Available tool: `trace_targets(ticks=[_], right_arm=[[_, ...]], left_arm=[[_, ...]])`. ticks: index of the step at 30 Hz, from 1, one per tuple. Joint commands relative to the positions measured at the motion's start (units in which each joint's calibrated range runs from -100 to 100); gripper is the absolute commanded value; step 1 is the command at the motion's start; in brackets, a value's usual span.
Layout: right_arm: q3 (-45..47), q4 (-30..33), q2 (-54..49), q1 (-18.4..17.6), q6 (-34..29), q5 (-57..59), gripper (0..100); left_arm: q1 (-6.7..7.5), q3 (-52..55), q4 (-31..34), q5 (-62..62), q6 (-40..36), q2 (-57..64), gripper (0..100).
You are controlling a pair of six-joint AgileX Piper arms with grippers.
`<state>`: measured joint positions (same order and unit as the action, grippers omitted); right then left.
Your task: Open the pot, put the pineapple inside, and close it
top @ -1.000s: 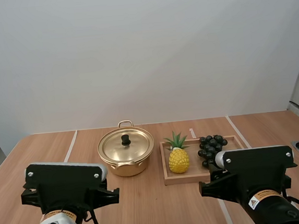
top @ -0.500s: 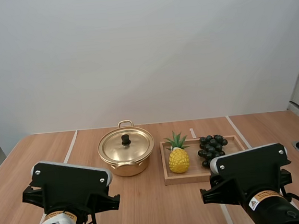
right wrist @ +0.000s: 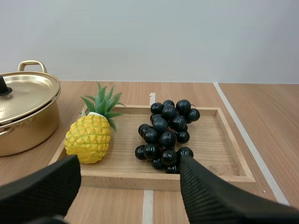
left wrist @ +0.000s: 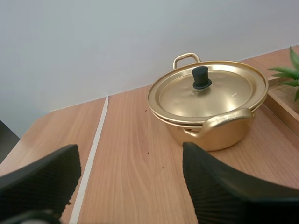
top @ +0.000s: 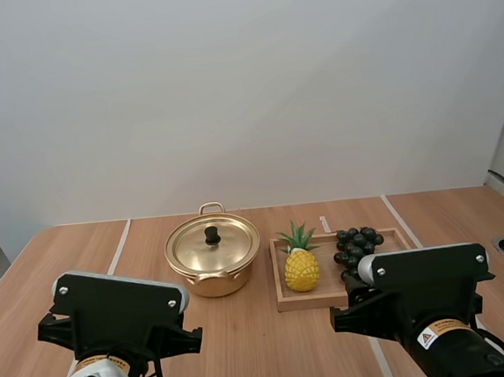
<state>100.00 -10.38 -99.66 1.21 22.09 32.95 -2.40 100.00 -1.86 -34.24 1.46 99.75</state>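
Just left of centre in the high view, the gold pot (top: 214, 276) stands on the table (top: 249, 356) with its lid (top: 226, 245) seated and the black knob (top: 212, 235) upright in the middle. Right of it, close but apart, the wooden tray (top: 310, 301) holds the pineapple (top: 301, 270) upright at its left end, with a bunch of grapes (top: 356, 248) near it and not touching.

At the lower edge of that frame, the left arm (top: 113, 311) and the right arm (top: 428, 279) sit well short of everything. The left gripper (left wrist: 131, 161) is spread wide and empty, facing the pot. The right gripper (right wrist: 130, 165) is likewise released and empty, facing the tray.

I judge that the first step, opening the pot, is not yet begun. The next move calls for the left gripper to reach forward over the lid, bring the knob between its fingers (left wrist: 219, 186), close on it and lift straight up. The knob is small, so alignment matters. The right gripper looks well placed to take the pineapple afterwards.
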Motion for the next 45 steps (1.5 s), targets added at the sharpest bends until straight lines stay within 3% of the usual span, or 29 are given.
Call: trace_targets(ticks=[1, 7, 14, 18, 22, 30, 36, 41, 45], right_arm=[[0.0, 0.2, -0.3, 0.1, 0.2, -1.2, 100], [0.0, 0.6, -0.3, 0.1, 0.2, -1.9, 100], [0.0, 1.1, -0.3, 0.1, 0.2, -1.8, 100], [0.0, 2.4, -0.3, 0.1, 0.2, -3.8, 100], [0.0, 2.9, -0.3, 0.1, 0.3, -13.6, 100], [0.0, 20.7, -0.3, 0.1, 0.5, -34.1, 100], [-5.5, 20.6, -0.3, 0.1, 0.5, -33.0, 100], [-14.1, 19.9, -0.3, 0.1, 0.2, -16.7, 100], [-20.2, 10.4, -0.3, 0.1, 0.2, -1.9, 100]], left_arm=[[-0.09, 0.0, -0.6, 5.6, -1.8, 0.3, 100], [-0.09, -0.5, -0.6, 6.8, -8.0, 0.3, 100], [-0.09, -0.6, 0.7, 7.0, -8.3, 0.3, 100], [-0.09, -0.6, 3.5, 12.7, -3.4, 0.3, 100], [-0.09, -1.4, 3.5, 22.6, 2.6, 0.3, 100], [-0.09, -11.3, 3.3, 22.6, -1.8, 0.3, 100], [-0.09, -22.6, 3.3, 17.6, -10.1, 0.3, 100], [-0.09, -28.8, 3.3, 11.3, -15.6, 0.3, 100], [-0.09, -30.8, 3.3, 11.3, -15.5, 0.3, 100]])
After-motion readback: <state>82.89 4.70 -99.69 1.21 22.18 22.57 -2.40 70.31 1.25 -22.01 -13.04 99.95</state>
